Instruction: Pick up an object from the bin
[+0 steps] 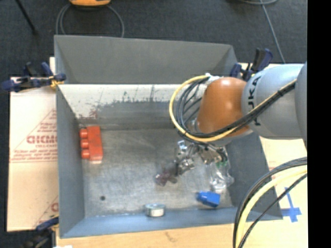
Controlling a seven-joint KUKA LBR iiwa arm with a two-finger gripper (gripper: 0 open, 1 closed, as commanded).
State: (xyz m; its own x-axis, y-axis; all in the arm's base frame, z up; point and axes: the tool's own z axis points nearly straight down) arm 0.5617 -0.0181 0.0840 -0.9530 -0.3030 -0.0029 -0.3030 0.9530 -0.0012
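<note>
In the right half of the bin (145,66), low over its floor, the pincer (187,158) was seen just beside a small dark purplish thing (166,177); contact could not be confirmed. Spread or pressed together: it could not be told, as it was shadowed under the orange wrist cover (222,107). Step judged: approach, grasp not yet made. A clear crumpled piece (220,180) and a blue block (209,198) lay near. Next move judged to need centring over the dark thing, clear of those neighbours, then a pinch and a straight lift.
</note>
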